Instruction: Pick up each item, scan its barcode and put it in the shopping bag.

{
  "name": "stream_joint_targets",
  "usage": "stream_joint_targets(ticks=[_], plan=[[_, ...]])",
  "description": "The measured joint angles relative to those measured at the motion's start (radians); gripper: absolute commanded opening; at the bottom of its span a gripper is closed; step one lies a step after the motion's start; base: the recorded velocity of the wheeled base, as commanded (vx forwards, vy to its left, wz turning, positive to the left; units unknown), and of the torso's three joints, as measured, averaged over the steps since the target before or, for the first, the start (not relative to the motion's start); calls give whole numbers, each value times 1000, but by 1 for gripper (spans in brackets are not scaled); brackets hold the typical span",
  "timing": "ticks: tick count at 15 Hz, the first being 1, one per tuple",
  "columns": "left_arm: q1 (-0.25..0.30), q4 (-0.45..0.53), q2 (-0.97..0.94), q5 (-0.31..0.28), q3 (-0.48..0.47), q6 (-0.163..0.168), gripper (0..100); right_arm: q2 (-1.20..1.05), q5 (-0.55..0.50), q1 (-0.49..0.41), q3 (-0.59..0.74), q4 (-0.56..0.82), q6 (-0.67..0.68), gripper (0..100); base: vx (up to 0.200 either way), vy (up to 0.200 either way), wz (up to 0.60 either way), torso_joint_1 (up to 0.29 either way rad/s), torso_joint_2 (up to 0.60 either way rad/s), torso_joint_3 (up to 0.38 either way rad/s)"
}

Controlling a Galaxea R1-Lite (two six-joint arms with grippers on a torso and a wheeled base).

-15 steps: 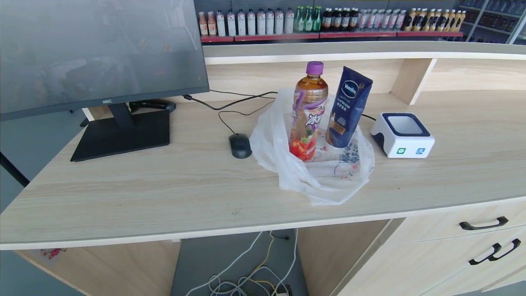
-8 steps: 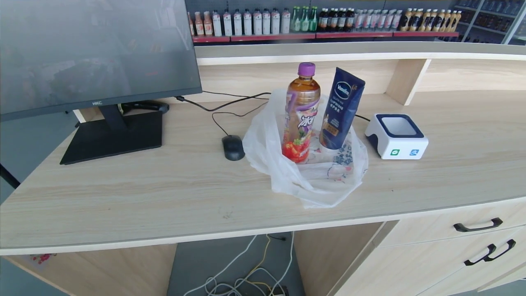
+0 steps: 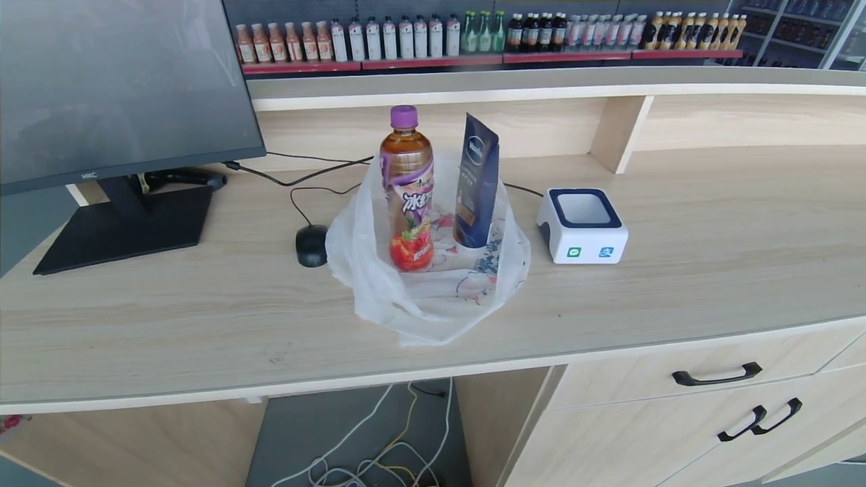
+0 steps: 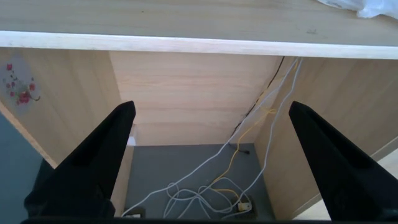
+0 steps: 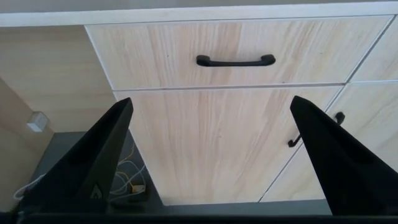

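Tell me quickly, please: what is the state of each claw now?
Left claw: open, holding nothing.
Right claw: open, holding nothing.

Print on the bottle (image 3: 406,189) is unreadable.

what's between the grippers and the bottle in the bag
The countertop itself. The left gripper sits below its front edge, facing the space underneath, and the right gripper faces a drawer front. The bottle stands up on top, inside the shopping bag.
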Motion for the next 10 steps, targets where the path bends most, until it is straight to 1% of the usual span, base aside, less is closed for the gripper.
stream_joint_targets(ticks=[10], plan=[[0, 0, 0, 0, 0, -1, 100, 0, 0, 1, 0, 0, 3, 100, 0, -200, 0, 1, 5, 2]])
